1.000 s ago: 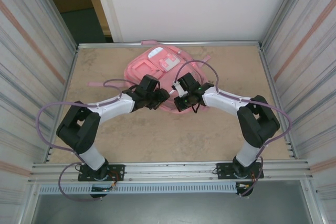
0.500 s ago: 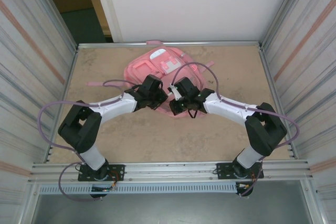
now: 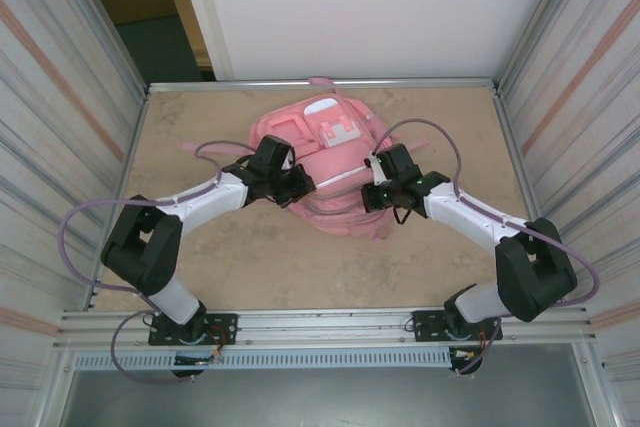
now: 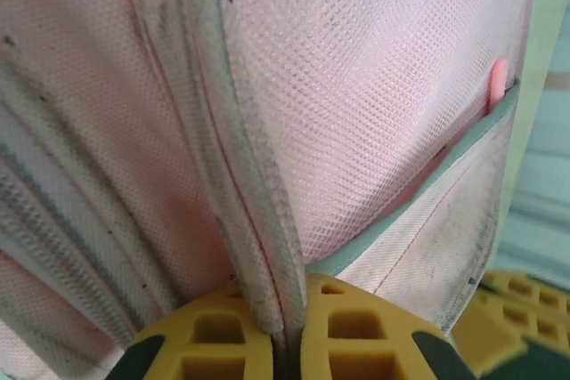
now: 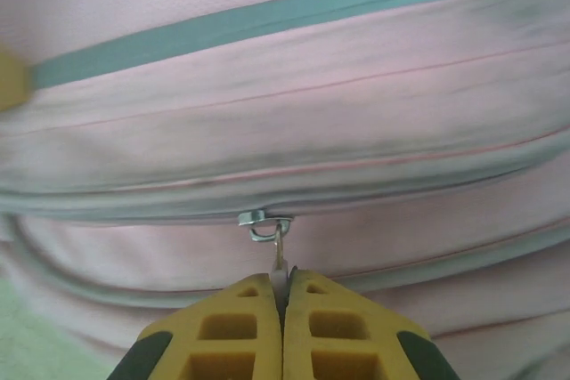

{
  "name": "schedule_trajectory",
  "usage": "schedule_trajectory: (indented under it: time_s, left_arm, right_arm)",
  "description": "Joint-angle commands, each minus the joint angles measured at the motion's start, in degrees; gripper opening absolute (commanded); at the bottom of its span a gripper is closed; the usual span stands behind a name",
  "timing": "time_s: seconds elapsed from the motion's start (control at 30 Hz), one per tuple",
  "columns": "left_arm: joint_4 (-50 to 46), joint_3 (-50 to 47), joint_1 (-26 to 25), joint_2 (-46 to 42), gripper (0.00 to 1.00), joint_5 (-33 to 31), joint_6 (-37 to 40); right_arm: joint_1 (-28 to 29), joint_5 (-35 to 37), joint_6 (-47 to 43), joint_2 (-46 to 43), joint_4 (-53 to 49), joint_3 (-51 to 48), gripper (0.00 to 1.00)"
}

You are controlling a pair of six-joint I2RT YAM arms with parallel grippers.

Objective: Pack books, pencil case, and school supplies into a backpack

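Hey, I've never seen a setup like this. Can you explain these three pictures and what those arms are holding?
Two robot arms are bolted at the near edge of a table. The overhead picture looks down on both. The other two come from a camera on each wrist, so the yellow shapes at the bottom are that arm's own fingers. A pink backpack lies on the table. The left gripper is shut on a raised seam of the backpack. The right gripper is shut on the small metal zipper pull.

Both arms extended forward, wrists angled inward. Left gripper [image 3: 297, 187] and right gripper [image 3: 372, 193]: jaws pinched closed.
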Motion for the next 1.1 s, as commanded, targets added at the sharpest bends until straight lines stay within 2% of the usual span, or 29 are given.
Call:
schedule_trajectory:
  time_s: [0.0, 0.07, 0.23, 0.33, 0.43, 0.5, 0.67, 0.77, 0.93, 1.03, 1.07]
  left_arm:
    - [-5.6, 1.7, 5.5, -1.3, 0.03, 6.3, 12.6]
    - [-5.0, 2.4, 9.8, 0.7, 0.05, 7.4, 13.2]
    - [-6.2, 9.1, 19.0, 9.3, 0.17, 9.6, 14.3]
    - [-4.9, 6.5, 21.3, 6.3, 0.28, 13.0, 11.5]
    - [-10.3, 3.3, 19.2, -2.5, 0.42, 6.5, 13.3]
    - [-11.8, 0.3, 17.1, -7.6, 0.46, 3.1, 12.4]
    - [-8.1, -7.7, 10.1, -15.0, 0.5, -3.8, 2.1]
    - [-4.7, -10.1, 6.8, -14.5, 0.52, -7.2, -3.9]
    - [-2.3, -9.0, 4.0, -10.3, 0.54, -11.6, -8.0]
    - [-0.9, -7.1, 4.0, -7.4, 0.51, -13.4, -8.4]
    - [-1.8, -5.9, 4.1, -6.5, 0.48, -14.4, -7.7]
  right_arm:
    - [-0.3, -2.4, 0.2, -1.3, -2.1, -1.0, 0.0]
    - [1.5, -3.0, 1.5, -1.0, -1.0, -0.9, 0.0]
    - [6.0, -5.1, 5.4, 2.6, 4.2, 1.1, 0.0]
    - [9.6, -4.9, 6.4, 6.5, 4.3, 5.3, 0.0]
    - [12.7, -5.2, 6.7, 9.5, 4.3, 9.1, 0.0]
    - [14.1, -5.4, 7.0, 10.8, 4.1, 11.0, 0.0]
    - [17.2, -6.7, 8.7, 12.7, 6.6, 13.1, 0.0]
    - [18.8, -6.0, 9.4, 13.4, 6.7, 14.1, 0.0]
    - [21.2, -7.2, 11.5, 14.7, 9.2, 14.3, 0.0]
    - [22.6, -5.5, 11.7, 14.5, 9.2, 13.5, 0.0]
    - [22.6, -5.3, 12.0, 14.3, 9.5, 12.8, 0.0]
